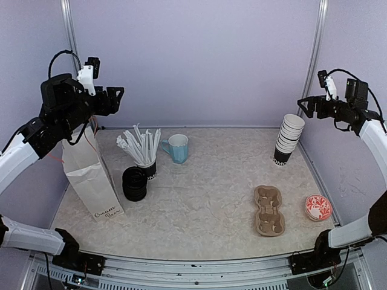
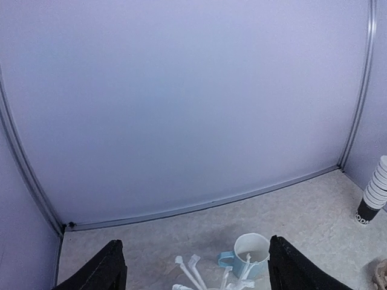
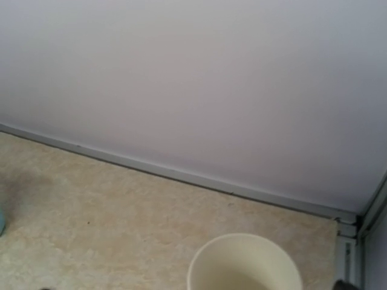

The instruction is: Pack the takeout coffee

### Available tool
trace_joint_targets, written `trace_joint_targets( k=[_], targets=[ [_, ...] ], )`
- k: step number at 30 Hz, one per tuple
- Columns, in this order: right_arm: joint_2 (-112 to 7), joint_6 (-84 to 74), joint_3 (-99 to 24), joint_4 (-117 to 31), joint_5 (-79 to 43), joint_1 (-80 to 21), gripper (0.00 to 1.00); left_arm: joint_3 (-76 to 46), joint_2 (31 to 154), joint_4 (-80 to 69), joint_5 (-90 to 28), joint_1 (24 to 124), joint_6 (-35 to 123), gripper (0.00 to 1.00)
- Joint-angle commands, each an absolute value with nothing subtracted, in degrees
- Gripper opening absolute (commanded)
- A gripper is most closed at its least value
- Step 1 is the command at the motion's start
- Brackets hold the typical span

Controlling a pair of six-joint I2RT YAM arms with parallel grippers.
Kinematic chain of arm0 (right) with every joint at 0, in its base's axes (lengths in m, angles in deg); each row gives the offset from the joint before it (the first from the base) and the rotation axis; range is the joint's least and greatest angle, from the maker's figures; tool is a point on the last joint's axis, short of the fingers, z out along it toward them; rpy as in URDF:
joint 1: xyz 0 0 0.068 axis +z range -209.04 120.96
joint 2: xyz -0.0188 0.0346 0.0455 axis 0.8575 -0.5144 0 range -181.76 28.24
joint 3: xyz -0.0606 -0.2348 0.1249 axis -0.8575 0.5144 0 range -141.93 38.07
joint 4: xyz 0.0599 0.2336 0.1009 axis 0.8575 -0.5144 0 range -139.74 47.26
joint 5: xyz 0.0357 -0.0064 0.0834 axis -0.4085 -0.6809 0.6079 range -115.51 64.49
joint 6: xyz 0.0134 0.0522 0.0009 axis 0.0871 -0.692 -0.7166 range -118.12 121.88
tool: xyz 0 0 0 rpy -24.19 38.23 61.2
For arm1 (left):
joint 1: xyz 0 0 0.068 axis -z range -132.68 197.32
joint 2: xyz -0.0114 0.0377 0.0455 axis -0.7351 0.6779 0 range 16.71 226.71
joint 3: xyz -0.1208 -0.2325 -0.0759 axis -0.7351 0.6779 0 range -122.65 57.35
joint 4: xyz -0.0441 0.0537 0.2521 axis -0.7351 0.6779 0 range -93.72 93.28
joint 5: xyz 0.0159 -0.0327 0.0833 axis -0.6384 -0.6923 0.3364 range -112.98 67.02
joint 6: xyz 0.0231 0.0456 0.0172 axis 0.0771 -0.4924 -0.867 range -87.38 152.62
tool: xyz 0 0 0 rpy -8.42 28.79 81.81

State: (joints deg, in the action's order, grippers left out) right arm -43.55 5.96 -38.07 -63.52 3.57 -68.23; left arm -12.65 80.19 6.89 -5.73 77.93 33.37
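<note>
Lilac walls close round a pale marbled table [image 1: 199, 199]. Left of the blue mug [image 1: 177, 148], the left hand [image 1: 118, 100] hangs open and empty above a white paper bag [image 1: 91, 181]. Stacked black lids [image 1: 134, 183] sit nearer the mug's left; the stacked white cups [image 1: 288, 140] stand well right of it, the right hand [image 1: 307, 106] open above them.

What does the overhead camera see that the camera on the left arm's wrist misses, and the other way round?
Only overhead: the white paper bag, the stack of black lids and the small red-patterned dish. Only the left wrist: a close look at its own two dark fingers, spread wide with nothing between them. Both: the light blue mug, the white sticks and the stack of paper cups.
</note>
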Motion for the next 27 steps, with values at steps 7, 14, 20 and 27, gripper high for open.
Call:
trace_joint_targets(
  k=[7, 14, 20, 27],
  targets=[
    [-46.0, 7.0, -38.1, -61.0, 3.3, -64.2, 0.99, -25.9, 86.2, 13.1, -12.4, 97.6, 22.4, 0.58],
    [-46.2, 9.9, -36.9, -60.7, 3.8, -63.3, 0.99, -22.6, 89.3, 21.2, -13.5, 113.3, 28.9, 0.05],
    [-46.7, 10.4, -36.3, -60.7, 5.8, -63.1, 0.99, -11.1, 88.1, 27.1, -13.1, 119.8, 46.9, 0.00],
    [-48.1, 10.3, -36.1, -60.6, 8.7, -62.9, 0.99, -3.9, 86.8, 42.5, 0.9, 122.1, 75.1, 0.00]
  ],
)
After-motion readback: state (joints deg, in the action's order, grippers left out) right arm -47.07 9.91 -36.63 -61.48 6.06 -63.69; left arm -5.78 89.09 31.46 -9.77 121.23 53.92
